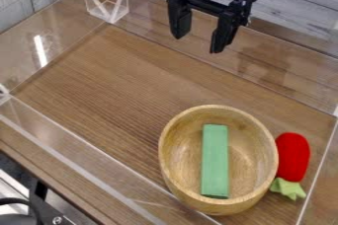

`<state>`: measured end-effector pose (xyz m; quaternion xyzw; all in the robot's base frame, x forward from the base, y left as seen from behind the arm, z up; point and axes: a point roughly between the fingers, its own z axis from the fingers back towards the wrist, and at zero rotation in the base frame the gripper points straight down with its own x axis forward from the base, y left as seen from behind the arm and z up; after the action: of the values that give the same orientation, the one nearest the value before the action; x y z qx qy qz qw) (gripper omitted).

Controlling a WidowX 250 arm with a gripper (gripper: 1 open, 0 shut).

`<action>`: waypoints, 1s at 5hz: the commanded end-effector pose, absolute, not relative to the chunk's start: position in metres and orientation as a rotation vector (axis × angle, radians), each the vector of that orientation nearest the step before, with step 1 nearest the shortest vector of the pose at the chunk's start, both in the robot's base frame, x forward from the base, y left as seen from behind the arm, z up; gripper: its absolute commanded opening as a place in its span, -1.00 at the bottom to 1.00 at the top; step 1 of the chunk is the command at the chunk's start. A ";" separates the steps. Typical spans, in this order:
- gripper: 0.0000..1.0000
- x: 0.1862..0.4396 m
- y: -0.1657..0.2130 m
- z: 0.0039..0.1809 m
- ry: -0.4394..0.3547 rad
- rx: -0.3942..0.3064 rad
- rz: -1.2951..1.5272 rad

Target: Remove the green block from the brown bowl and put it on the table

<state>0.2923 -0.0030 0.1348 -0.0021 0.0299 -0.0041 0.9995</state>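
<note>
Green block (215, 159) is lying inside the bowl (177, 160) near the table's (106, 81) front wall, while the gripper (199, 37) is being held spread over open wood.

Black gripper (201, 30), fingers (177, 19) dark and plain. Below the fingers, brown wood-grain table (119, 81) edged by clear acrylic walls (53, 32). Farther below and right of the fingertips, light-brown bowl (179, 150) with plain light-green block (215, 159) inside. Beside it, red toy (294, 158) with green leaves.
</note>
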 end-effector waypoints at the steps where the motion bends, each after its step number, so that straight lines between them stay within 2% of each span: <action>1: 1.00 0.275 -0.003 0.117 0.093 -0.011 -0.010; 2: 1.00 0.243 -0.016 0.100 0.099 -0.035 0.038; 3: 1.00 0.222 -0.041 0.094 0.077 -0.054 0.125; 4: 1.00 0.207 -0.063 0.088 0.049 -0.077 0.213; 5: 1.00 0.206 -0.076 0.083 0.018 -0.102 0.269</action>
<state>0.2025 -0.0739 0.0736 -0.0416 0.0274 0.1341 0.9897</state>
